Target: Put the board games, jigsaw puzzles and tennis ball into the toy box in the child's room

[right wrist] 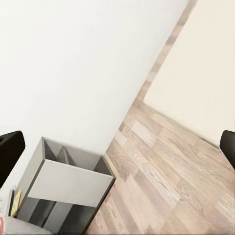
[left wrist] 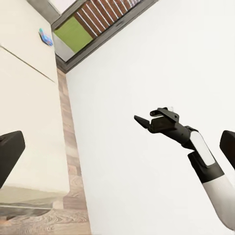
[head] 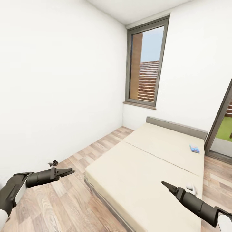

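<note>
A large low bed [head: 145,167] with a cream mattress in two sections takes up the middle of the head view. One board game, a small flat blue box [head: 194,148], lies near the bed's far right edge and appears again as a blue box [left wrist: 45,36] in the left wrist view. My left gripper [head: 70,171] hangs open over the wood floor left of the bed, holding nothing. My right gripper [head: 165,184] hovers open over the near right part of the mattress, also empty. The table, toy box, puzzles and tennis ball are out of view.
A plain white wall [head: 58,90] runs close along the left. A tall window [head: 146,64] is at the back and a glass door [head: 222,129] at the right. The right wrist view has a grey open shelf unit [right wrist: 68,186] on the plank floor [right wrist: 166,166].
</note>
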Motion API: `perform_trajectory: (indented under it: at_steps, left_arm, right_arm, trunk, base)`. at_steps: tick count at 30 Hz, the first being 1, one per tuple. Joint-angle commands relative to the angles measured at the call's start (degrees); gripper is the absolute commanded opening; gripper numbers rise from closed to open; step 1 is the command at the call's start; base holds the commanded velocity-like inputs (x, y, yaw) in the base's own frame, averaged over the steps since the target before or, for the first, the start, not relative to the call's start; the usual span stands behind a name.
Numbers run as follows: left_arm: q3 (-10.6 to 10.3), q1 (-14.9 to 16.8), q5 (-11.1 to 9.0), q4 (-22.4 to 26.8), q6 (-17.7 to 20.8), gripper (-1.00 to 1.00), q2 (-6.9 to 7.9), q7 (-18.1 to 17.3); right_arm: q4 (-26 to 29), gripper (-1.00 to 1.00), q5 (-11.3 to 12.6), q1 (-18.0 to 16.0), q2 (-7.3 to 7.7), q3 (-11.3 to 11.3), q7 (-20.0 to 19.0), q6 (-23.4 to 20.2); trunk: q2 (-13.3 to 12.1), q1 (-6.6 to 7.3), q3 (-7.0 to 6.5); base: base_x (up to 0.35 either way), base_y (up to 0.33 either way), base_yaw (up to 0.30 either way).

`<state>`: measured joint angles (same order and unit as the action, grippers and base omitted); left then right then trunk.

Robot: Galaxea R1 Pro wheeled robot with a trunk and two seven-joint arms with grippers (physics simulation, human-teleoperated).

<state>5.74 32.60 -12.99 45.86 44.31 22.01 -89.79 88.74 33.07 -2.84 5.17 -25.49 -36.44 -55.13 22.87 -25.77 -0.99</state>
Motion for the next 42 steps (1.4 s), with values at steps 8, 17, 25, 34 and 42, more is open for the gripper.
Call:
perform_trajectory:
  at_steps: [8, 17, 25, 34, 42]
  left_arm:
    - [0.1, 0.0, 0.1, 0.0, 0.6, 1.0, -1.07, -0.2]
    - [0.3, 0.1, 0.2, 0.0, 0.6, 1.0, -1.17, -0.2]
    - [0.5, 0.1, 0.1, 0.0, 0.6, 1.0, -1.12, -0.2]
    - [0.5, 0.1, 0.2, 0.0, 0.6, 1.0, -1.1, -0.2]
    - [0.5, 0.1, 0.2, 0.0, 0.7, 1.0, -1.1, -0.2]
  right_arm:
    - [0.0, 1.0, 0.0, -0.4, -0.14, -0.1, -0.3, -2.1]
    - [0.0, 1.0, 0.0, -0.4, -0.08, -0.1, -0.3, -2.4]
    - [0.0, 1.0, 0.0, -0.4, -0.23, -0.1, -0.3, -2.4]
    - [0.0, 1.0, 0.0, -0.4, -0.72, 0.2, -0.1, -2.3]
    - [0.0, 1.0, 0.0, -0.4, -0.93, 0.3, 0.0, -2.2]
  trunk:
    - [0.1, -0.02, 0.54]
    - [0.1, -0.02, 1.14]
    - [0.1, -0.02, 1.7]
    - [0.1, -0.02, 2.34]
    - [0.1, -0.02, 2.9]
  base:
    - [-0.125, -0.129, 0.245]
    - [-0.15, -0.249, 0.238]
    - [-0.054, -0.157, 0.229]
    - [-0.004, -0.012, 0.228]
    - [0.0, -0.016, 0.228]
